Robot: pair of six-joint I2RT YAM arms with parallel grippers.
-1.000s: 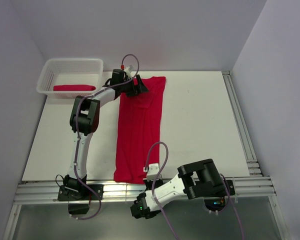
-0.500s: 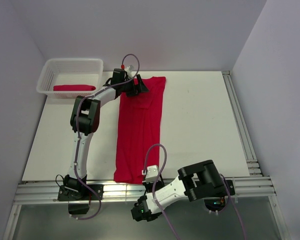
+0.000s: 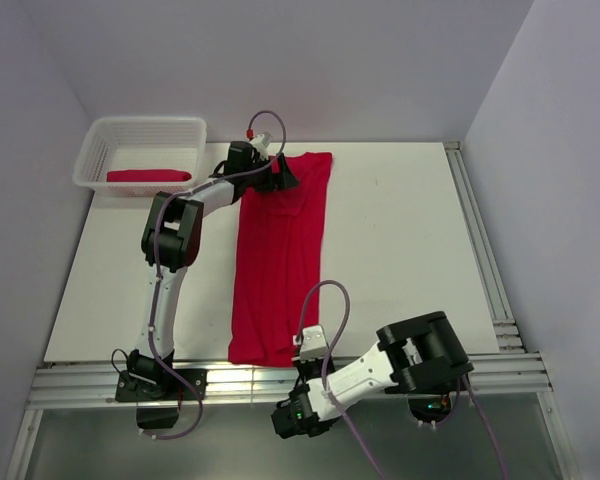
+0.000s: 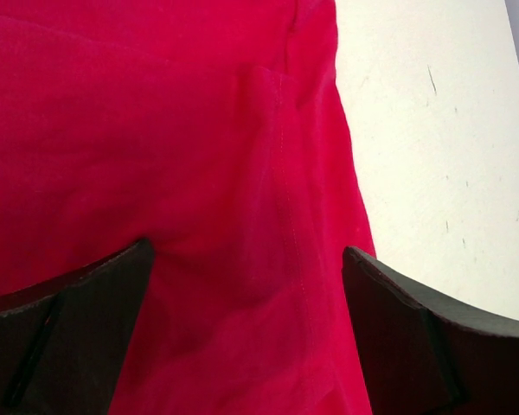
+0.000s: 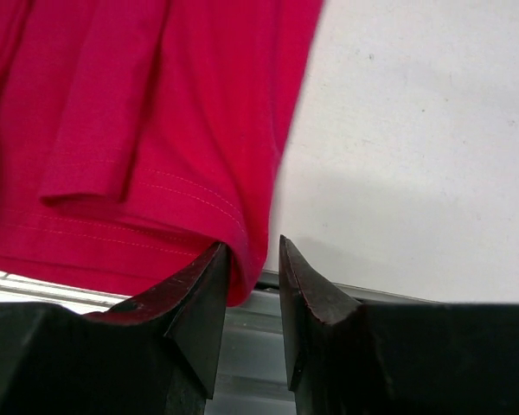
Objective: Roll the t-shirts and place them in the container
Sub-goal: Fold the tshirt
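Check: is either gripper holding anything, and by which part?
Nothing held. Left gripper open over far end of t-shirt; right gripper slightly open beside its near hem.

Two t-shirts: one on the table, one in the basket.

The first t-shirt [image 3: 280, 260] lay lengthwise on the table [image 3: 400, 230], about at its middle, reaching from near the far edge to the near rail [image 3: 100, 382]. The second t-shirt [image 3: 148, 176] lay in the basket [image 3: 140, 128] at the far left corner. The left gripper [image 4: 246, 251] stood over the first t-shirt's far end, jaws wide apart. The right gripper [image 5: 253, 246] sat at its near right corner, jaws narrowly parted.
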